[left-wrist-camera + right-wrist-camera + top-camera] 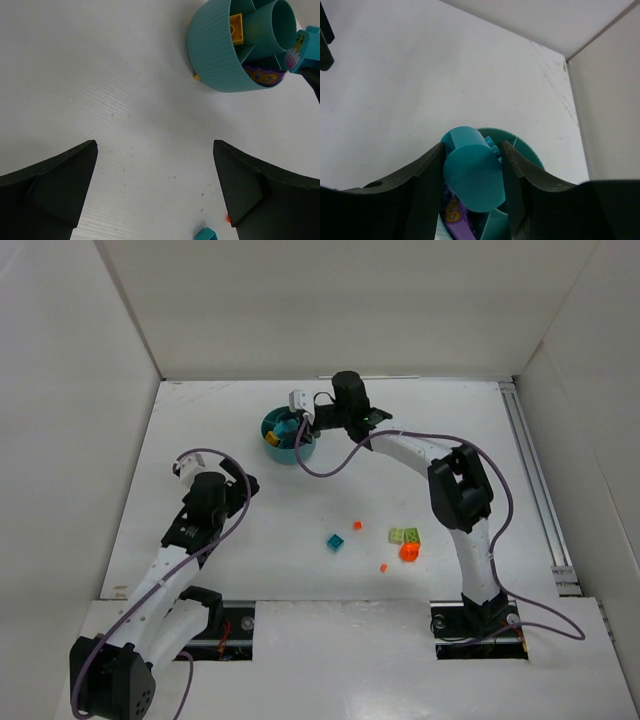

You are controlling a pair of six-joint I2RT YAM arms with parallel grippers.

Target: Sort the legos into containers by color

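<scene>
The dark fingers of the right gripper (474, 146) pinch a teal brick above the round teal plastic dish (285, 455), upper middle of the overhead view. A yellow brick (236, 29) and a purple piece (262, 76) lie in separate wedges. The left gripper (155, 185) hangs spread and empty. A teal brick (336, 542), a lime green brick (405, 536) and an orange brick (408, 552) sit loose, lower centre.

A white desk (250, 530) stood boxed in by plain white walls (330, 300) at the back and on both sides. A pale metal rail (535, 480) ran along its right edge. A white board (340, 660) lay across the near edge.
</scene>
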